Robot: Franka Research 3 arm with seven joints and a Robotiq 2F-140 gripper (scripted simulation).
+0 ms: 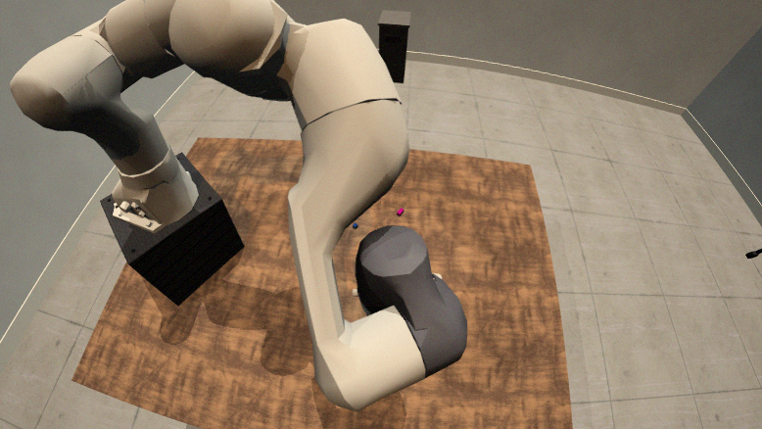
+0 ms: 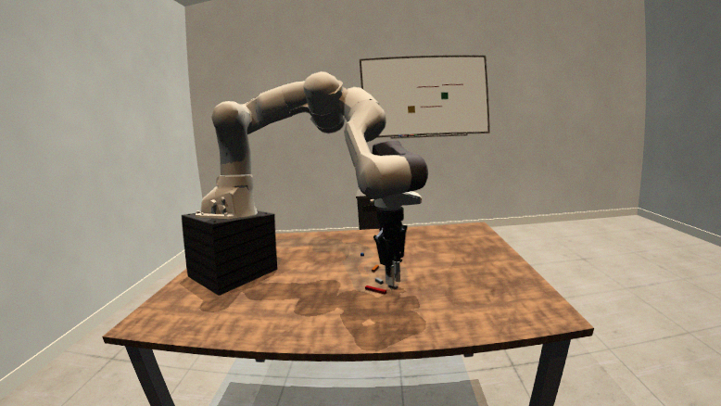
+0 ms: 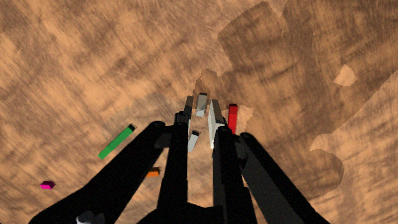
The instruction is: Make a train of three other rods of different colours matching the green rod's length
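Note:
In the wrist view my gripper (image 3: 201,107) points down at the table, its fingers a narrow way apart. A short grey rod (image 3: 201,104) lies flat between the fingertips, with a small gap on each side. A red rod (image 3: 233,117) lies just right of the right finger. The green rod (image 3: 116,141) lies to the left, an orange rod (image 3: 153,172) shows partly behind the left finger, and a magenta rod (image 3: 47,185) lies far left. In the exterior view the gripper (image 2: 392,281) is low over the table beside the red rod (image 2: 375,289). The blue rod (image 1: 355,225) and the magenta rod (image 1: 400,212) lie apart.
The arm's black base block (image 2: 228,249) stands at the table's back left. The arm's elbow and wrist hide the gripper in the top view. The orange rod (image 2: 374,267) and the blue rod (image 2: 361,254) lie behind the gripper.

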